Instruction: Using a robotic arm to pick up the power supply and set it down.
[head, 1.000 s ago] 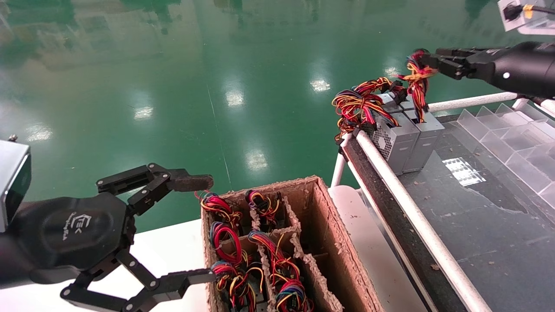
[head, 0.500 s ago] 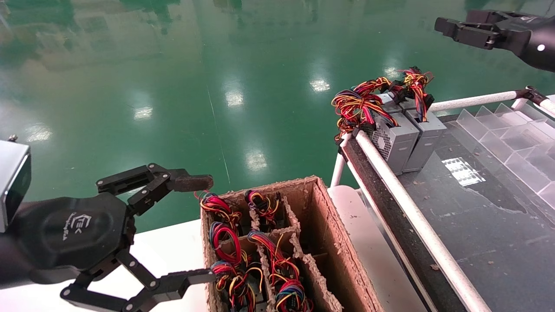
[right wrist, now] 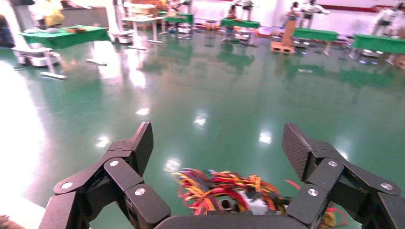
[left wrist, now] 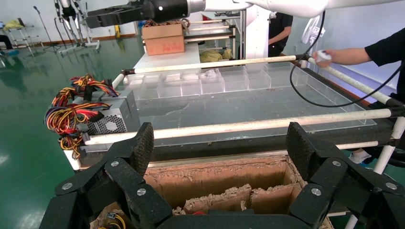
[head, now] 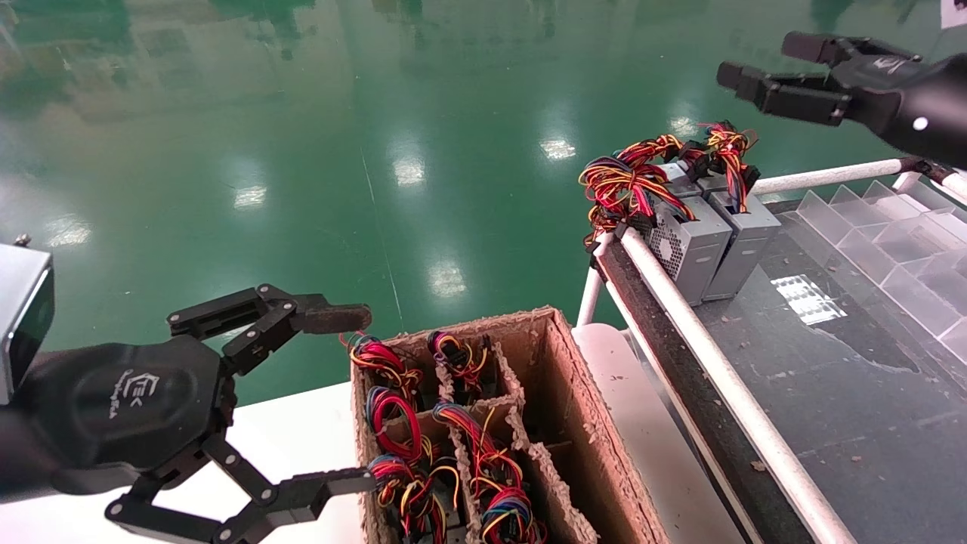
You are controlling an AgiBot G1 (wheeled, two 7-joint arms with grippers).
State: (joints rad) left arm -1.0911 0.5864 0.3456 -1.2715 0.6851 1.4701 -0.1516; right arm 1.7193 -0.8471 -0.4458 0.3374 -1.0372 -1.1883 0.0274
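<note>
My left tool (head: pixel 355 400) is parked nearest, low at the left beside the cardboard box (head: pixel 574 408), fingers spread wide, gripping nothing. The box's compartments hold coloured wire bundles (head: pixel 483 468).

Beyond it, the worktop (head: pixel 846 393) with its white rail (head: pixel 702 355). At its far corner two grey boxes stand side by side, touching. The outer one, the vented box (head: pixel 680 242), has a perforated face and the bigger wire tangle. The inner plain one is the power supply (head: pixel 744 234), upright on the worktop, slim red and yellow wires on top.

Farthest, my right tool (head: pixel 755 64) is above the power supply and a little beyond it, well apart, released, fingers spread, nothing in them.

Right wrist view: open fingers (right wrist: pixel 136 148) frame the wires (right wrist: pixel 224 188) from above, green floor (right wrist: pixel 215 90) behind; the box bodies barely show there. Left wrist view shows the vented box (left wrist: pixel 112 121) side-on, clear plastic dividers (left wrist: pixel 191 83) along the worktop's far side, and a person's hand (left wrist: pixel 329 55) at the far rail.
</note>
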